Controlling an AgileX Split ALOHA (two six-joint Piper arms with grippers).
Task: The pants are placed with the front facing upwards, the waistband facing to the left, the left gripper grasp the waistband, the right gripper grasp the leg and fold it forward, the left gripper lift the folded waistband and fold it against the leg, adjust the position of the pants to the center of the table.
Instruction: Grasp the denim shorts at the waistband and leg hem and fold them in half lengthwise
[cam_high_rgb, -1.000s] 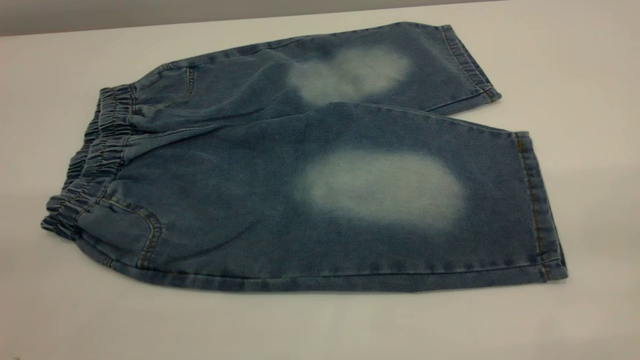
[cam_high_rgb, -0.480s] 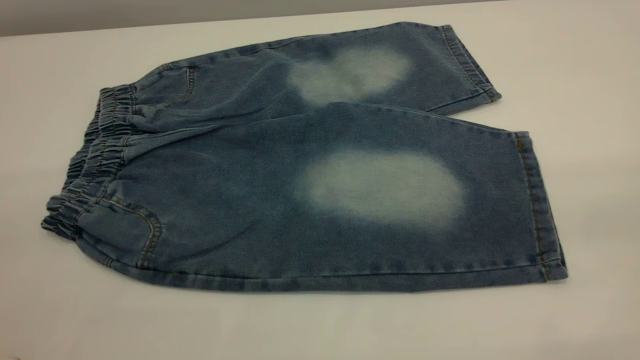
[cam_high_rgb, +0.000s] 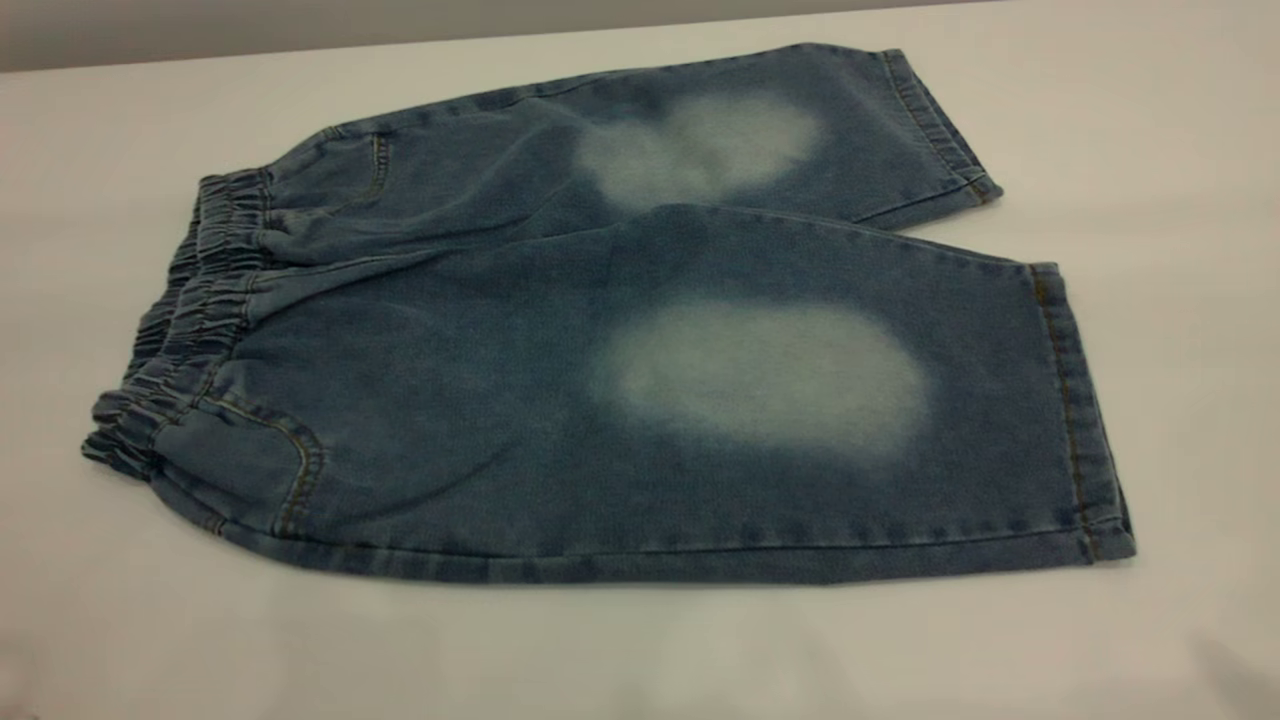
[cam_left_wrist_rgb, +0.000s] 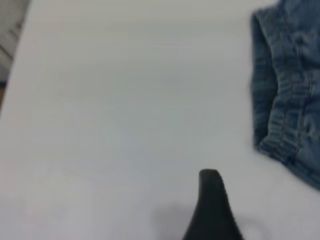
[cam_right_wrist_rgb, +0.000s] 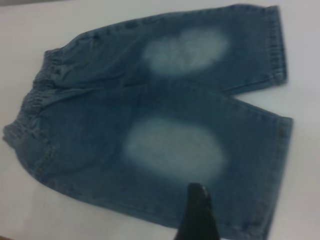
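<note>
I see the pants (cam_high_rgb: 600, 330) lying flat on the white bench (cam_high_rgb: 1150, 150), front up, unfolded. The waistband (cam_high_rgb: 185, 320) is at the left end, gathered and ruffled, and both legs run out to the right. The leg (cam_high_rgb: 760, 400) with the smooth oval pale patch lies on the near side, its stitched hem at the right; the other leg (cam_high_rgb: 700, 140), with the lobed patch, lies on the far side, and the near leg's upper edge overlaps it slightly.

From my left wrist camera, one black jaw tip of the left hand (cam_left_wrist_rgb: 212, 205) shows above bare bench, apart from the waistband (cam_left_wrist_rgb: 282, 100) and touching no cloth. I see only that one tip, so I cannot tell how far this hand is open.

From my right wrist camera, one dark tip of the right hand (cam_right_wrist_rgb: 199, 212) shows over the near leg (cam_right_wrist_rgb: 175, 150), close to the oval patch. Whether it touches the denim I cannot tell, nor how far it is open.
</note>
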